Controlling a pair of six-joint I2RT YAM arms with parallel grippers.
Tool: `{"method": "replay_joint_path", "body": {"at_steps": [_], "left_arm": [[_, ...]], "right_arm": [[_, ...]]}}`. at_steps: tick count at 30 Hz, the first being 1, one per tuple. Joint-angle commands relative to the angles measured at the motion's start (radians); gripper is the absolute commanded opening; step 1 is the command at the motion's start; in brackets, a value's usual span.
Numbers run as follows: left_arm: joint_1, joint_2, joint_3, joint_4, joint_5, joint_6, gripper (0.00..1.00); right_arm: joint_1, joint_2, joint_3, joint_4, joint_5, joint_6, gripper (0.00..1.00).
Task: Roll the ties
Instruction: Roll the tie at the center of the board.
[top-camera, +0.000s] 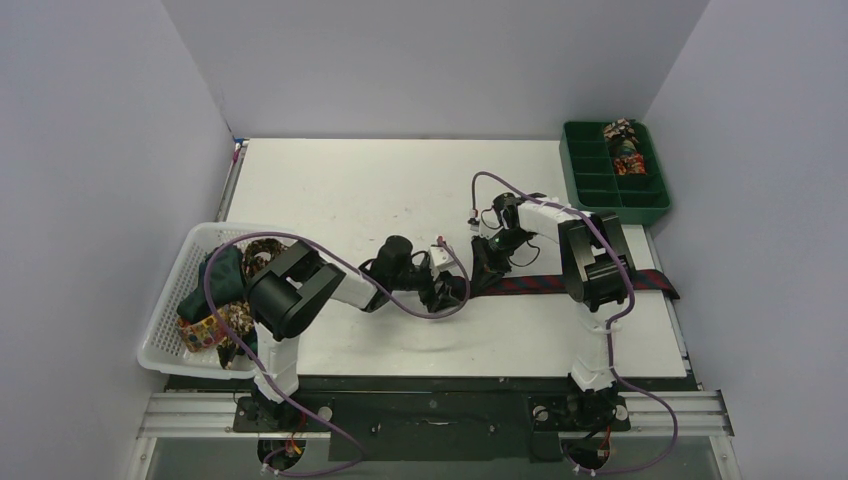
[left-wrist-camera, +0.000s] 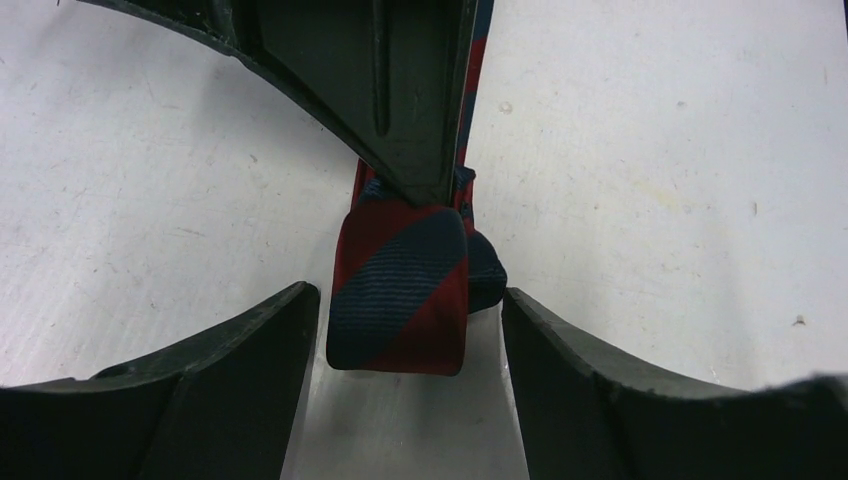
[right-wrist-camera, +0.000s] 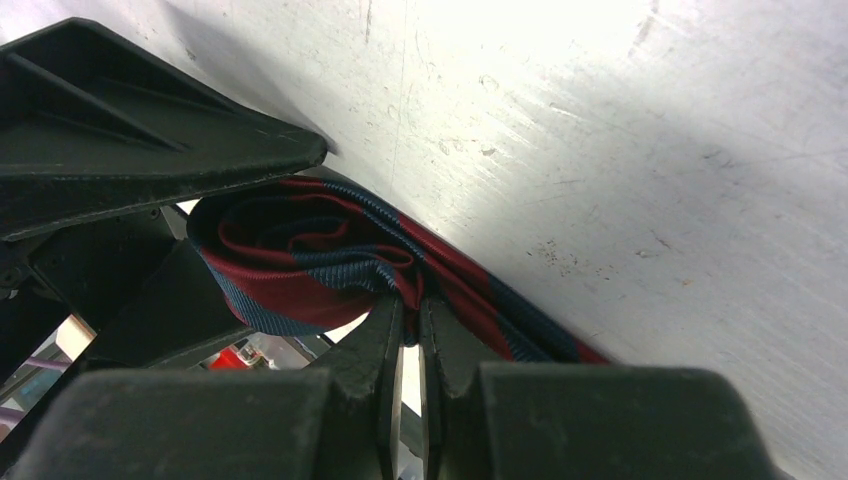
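A striped tie, navy with broad dark-red diagonals, is laid flat across the right half of the white table, running from the middle of the table to near its right edge. Its end at the middle of the table is folded back on itself into a short, loose roll; a finely ribbed weave can be made out, and a rounded loop of fabric bulges at one side. Only the top view gives the tie's full length, along with a white mesh basket at the left edge, in which other ties are heaped, and a green compartment tray at the far right corner, where rolled ties are lodged in the far right compartments. The rolled end is masked there by the two arms and is shown only in the wrist views. In the left wrist view the left gripper is seen with its fingers well apart, one on each side of the roll and just beside it; nothing is clamped between them, and whether either finger touches the fabric cannot be told. In the right wrist view the right gripper is seen with its fingers brought together, a fold of the tie pinched at their tips where the roll begins, and the flat length is seen trailing away over the table behind it.
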Motion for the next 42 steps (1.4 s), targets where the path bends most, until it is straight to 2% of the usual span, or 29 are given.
{"method": "replay_joint_path", "body": {"at_steps": [1, 5, 7, 8, 9, 14, 16, 18, 20, 23, 25, 26, 27, 29, 32, 33, 35, 36, 39, 42], "left_arm": [[-0.011, 0.009, 0.031, 0.094, -0.027, -0.045, 0.65], [-0.030, 0.015, 0.045, 0.115, -0.004, -0.065, 0.69], [-0.037, 0.023, 0.049, 0.116, -0.002, -0.066, 0.67], [-0.039, 0.024, 0.048, 0.115, -0.010, -0.064, 0.64], [-0.038, 0.027, 0.047, 0.117, -0.016, -0.063, 0.54], [-0.007, 0.023, 0.029, 0.098, -0.013, -0.010, 0.20], [0.000, 0.021, 0.029, 0.082, -0.002, 0.015, 0.13], [0.004, 0.016, 0.028, 0.060, 0.010, 0.043, 0.10], [0.004, 0.010, 0.024, 0.044, 0.022, 0.062, 0.09], [-0.001, 0.008, 0.016, 0.029, 0.025, 0.077, 0.08], [-0.003, 0.005, 0.009, 0.027, 0.024, 0.079, 0.08], [-0.005, 0.006, 0.006, 0.026, 0.023, 0.079, 0.08], [-0.006, 0.006, 0.006, 0.026, 0.022, 0.078, 0.08], [-0.006, 0.008, 0.005, 0.025, 0.023, 0.077, 0.09], [0.002, 0.001, 0.000, 0.026, 0.030, 0.066, 0.25], [0.010, -0.006, -0.008, 0.028, 0.033, 0.062, 0.34], [0.014, -0.015, -0.021, 0.039, 0.034, 0.066, 0.43], [0.015, -0.017, -0.023, 0.042, 0.035, 0.068, 0.44], [0.015, -0.017, -0.017, 0.054, 0.033, 0.053, 0.44], [0.005, -0.021, 0.001, 0.088, 0.028, 0.019, 0.35]], "right_arm": [[0.013, 0.071, -0.035, 0.137, 0.181, -0.041, 0.00], [0.013, 0.071, -0.029, 0.136, 0.182, -0.040, 0.00], [0.013, 0.071, -0.027, 0.134, 0.179, -0.041, 0.00], [0.013, 0.070, -0.026, 0.133, 0.177, -0.042, 0.00], [0.013, 0.069, -0.026, 0.131, 0.176, -0.044, 0.00], [0.012, 0.068, -0.023, 0.112, 0.168, -0.064, 0.00], [0.010, 0.068, -0.012, 0.088, 0.159, -0.080, 0.00], [-0.002, 0.048, -0.008, 0.071, 0.128, -0.090, 0.09], [-0.019, 0.019, -0.006, 0.061, 0.083, -0.080, 0.20], [-0.037, -0.009, 0.003, 0.057, 0.023, -0.065, 0.22], [-0.041, -0.019, 0.008, 0.055, -0.013, -0.059, 0.16], [-0.040, -0.018, 0.009, 0.054, -0.018, -0.062, 0.04], [-0.038, -0.016, 0.015, 0.054, -0.018, -0.062, 0.01], [-0.035, 0.001, 0.017, 0.051, -0.006, -0.065, 0.00], [-0.035, 0.010, 0.014, 0.050, 0.050, -0.069, 0.00], [-0.034, 0.013, 0.013, 0.051, 0.082, -0.071, 0.00], [-0.033, 0.022, 0.013, 0.051, 0.117, -0.080, 0.00], [-0.033, 0.026, 0.013, 0.051, 0.125, -0.081, 0.00], [-0.029, 0.044, 0.014, 0.052, 0.149, -0.088, 0.00], [-0.025, 0.049, 0.011, 0.057, 0.158, -0.091, 0.00]]}}
